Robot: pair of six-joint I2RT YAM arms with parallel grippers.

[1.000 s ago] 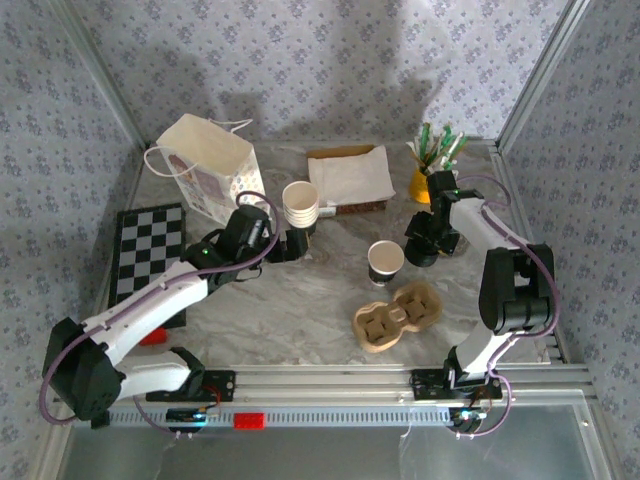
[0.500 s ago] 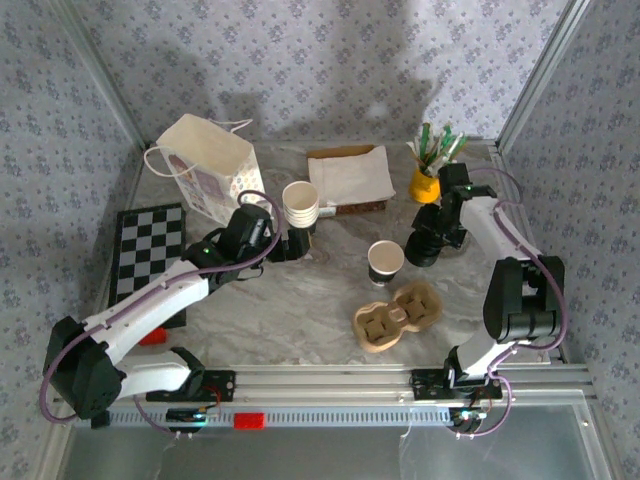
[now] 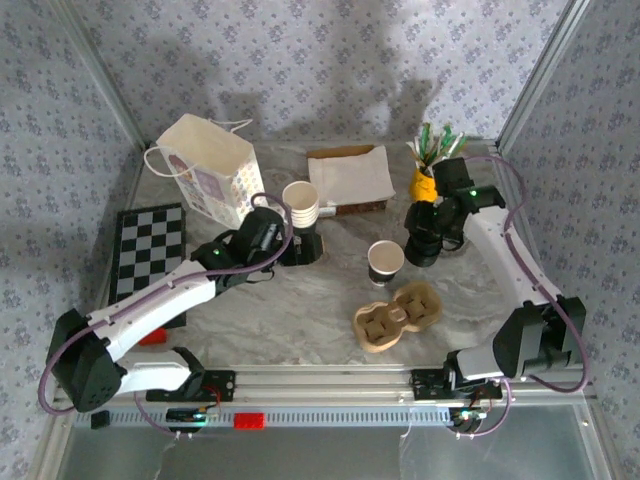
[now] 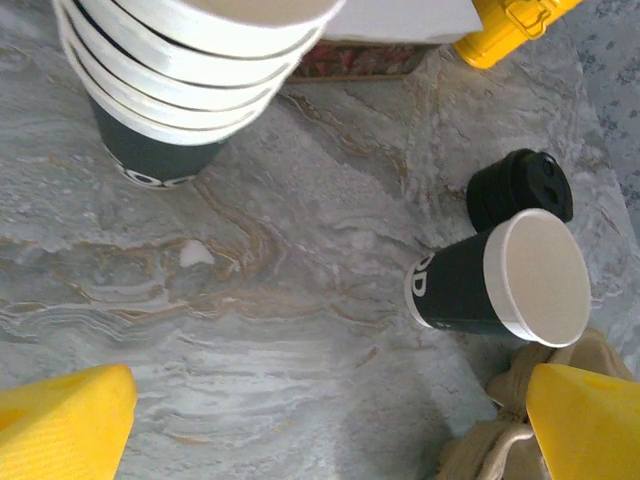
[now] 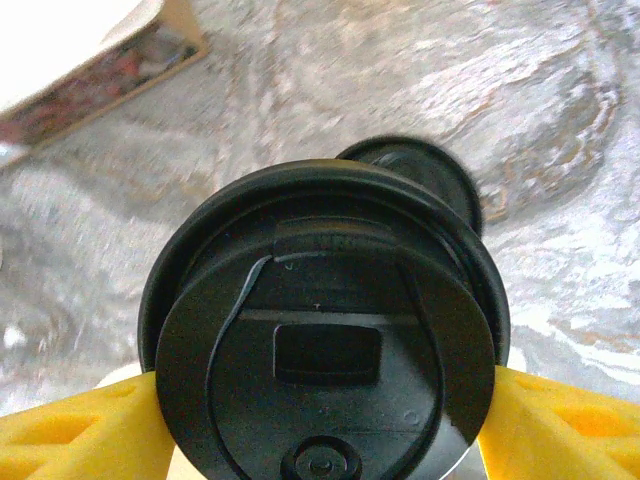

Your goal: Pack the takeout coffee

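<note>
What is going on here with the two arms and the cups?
Two robot arms are packing a takeout coffee. The right claw is closed on a black lid, held above the table near the yellow cup of sticks. The left claw is open, next to the stack of paper cups. The coffee stands uncovered between them, not yet in the cardboard carrier or the paper bag.

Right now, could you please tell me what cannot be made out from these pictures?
Paper bag: its inside, top view; its own walls hide it.
Cup stack: its top, left wrist view; cut by the upper edge.
Takeout coffee: its print, left wrist view; it curves out of sight.
Table beneath the right gripper, right wrist view; the held black lid covers it.
Red thing, top view; the left arm covers most.
</note>
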